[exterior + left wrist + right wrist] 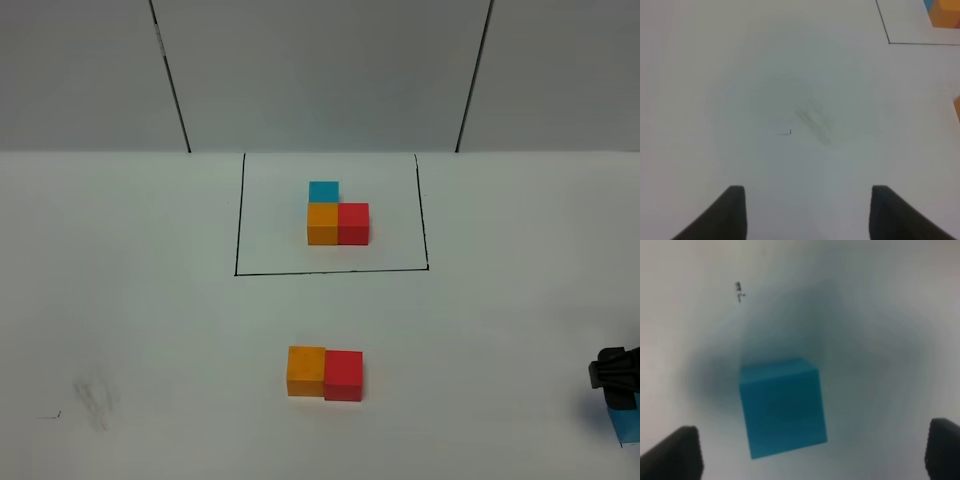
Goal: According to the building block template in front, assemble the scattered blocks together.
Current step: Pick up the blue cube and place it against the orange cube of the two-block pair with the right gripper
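The building block template (338, 222) is an L of blue, orange and red cubes inside a black-lined rectangle at the back centre. Two scattered blocks, orange (306, 370) and red (343, 374), sit touching side by side at the front centre. The light blue scattered block (627, 423) lies at the far right front edge, under my right gripper (617, 376). In the right wrist view the blue block (782, 405) sits on the table between the wide-open fingers (685, 452), untouched. My left gripper (807, 212) is open and empty over bare table.
The white table (150, 300) carries a faint smudge and a small pen mark (90, 400) at the front left. The left wrist view shows the frame's corner line (888, 42) and an edge of the template's orange cube (946, 14).
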